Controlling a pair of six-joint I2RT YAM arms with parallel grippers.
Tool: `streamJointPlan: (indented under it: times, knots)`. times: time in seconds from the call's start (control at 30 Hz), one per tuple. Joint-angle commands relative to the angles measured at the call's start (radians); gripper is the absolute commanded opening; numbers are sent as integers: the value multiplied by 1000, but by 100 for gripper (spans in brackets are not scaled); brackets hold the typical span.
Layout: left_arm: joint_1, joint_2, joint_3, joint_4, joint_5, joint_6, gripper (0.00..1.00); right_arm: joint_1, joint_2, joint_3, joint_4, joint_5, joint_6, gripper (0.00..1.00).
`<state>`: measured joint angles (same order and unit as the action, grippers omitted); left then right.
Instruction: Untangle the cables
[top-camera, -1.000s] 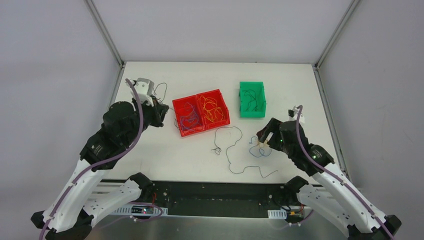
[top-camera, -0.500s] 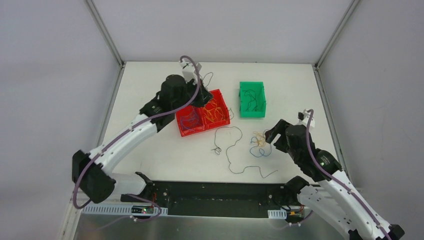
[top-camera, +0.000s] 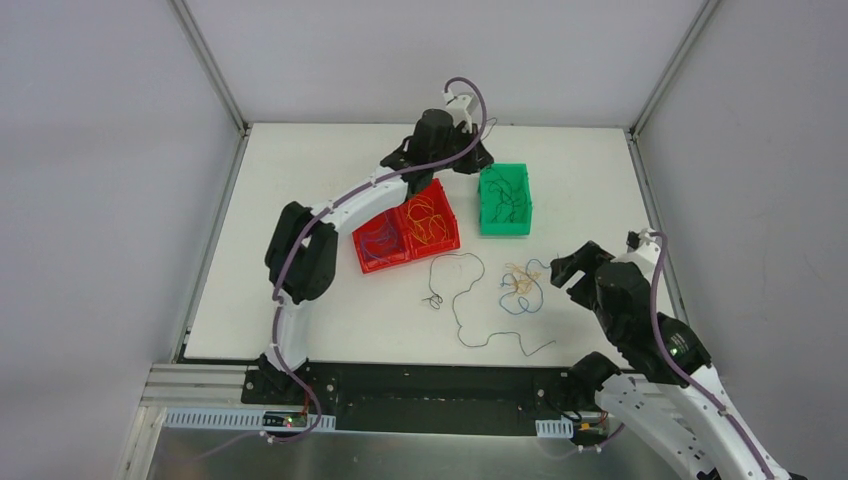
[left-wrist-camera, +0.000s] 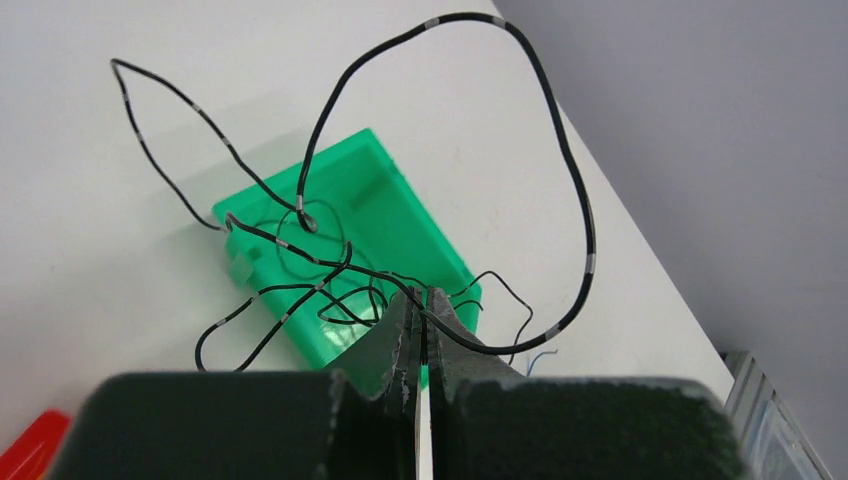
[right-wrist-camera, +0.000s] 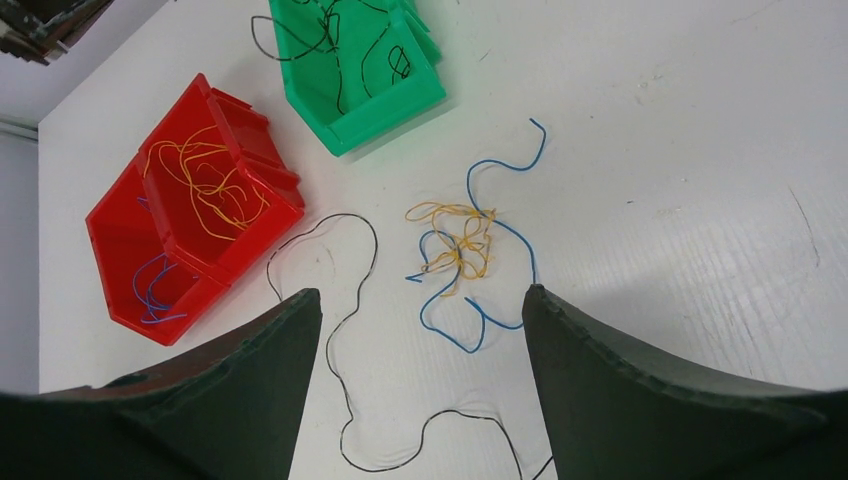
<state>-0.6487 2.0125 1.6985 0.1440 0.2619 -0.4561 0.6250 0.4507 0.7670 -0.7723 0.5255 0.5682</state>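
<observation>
Two arms work a scatter of hair-thin cables. The left gripper, its jaws pressed together, pinches a black cable whose loops spring above the green bin, where more black strands lie. The right gripper hangs wide open and empty over an orange-and-blue knot on the white table, with a long black strand sprawled just beside it. Orange and blue strands sit apart in the two red bins. The wires look nearly weightless and springy, holding their curl, and seem likely to slip from the fingers or drag neighbours along. The knot appears loose. The best hold on it is probably a free blue end sticking out of the clump, so that a pull draws one strand clear rather than tightening the rest.
</observation>
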Motion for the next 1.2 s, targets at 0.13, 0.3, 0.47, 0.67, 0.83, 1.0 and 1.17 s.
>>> streamJointPlan:
  times: [0.13,0.3,0.47,0.67,0.83,1.0,1.17]
  knots:
    - [-31,164,296,-47,40,74,0,-3,-20,43,-28,34,0,77]
    - [-57,271,387,-165,19,148,0,-3,-17,55,-26,41,-9,77]
    - [-98,362,499,-368,-10,225,0,-4,-18,68,-19,50,-18,77]
    - [-123,436,561,-547,-28,230,0,-3,-42,79,-19,55,-21,77]
    - [-123,515,638,-667,-2,163,0,-3,-70,72,-21,56,-17,77]
    - [-127,543,686,-712,29,133,6,-3,-82,72,-41,52,-5,77]
    - [-128,482,705,-713,18,132,33,-3,-92,68,-51,51,6,77]
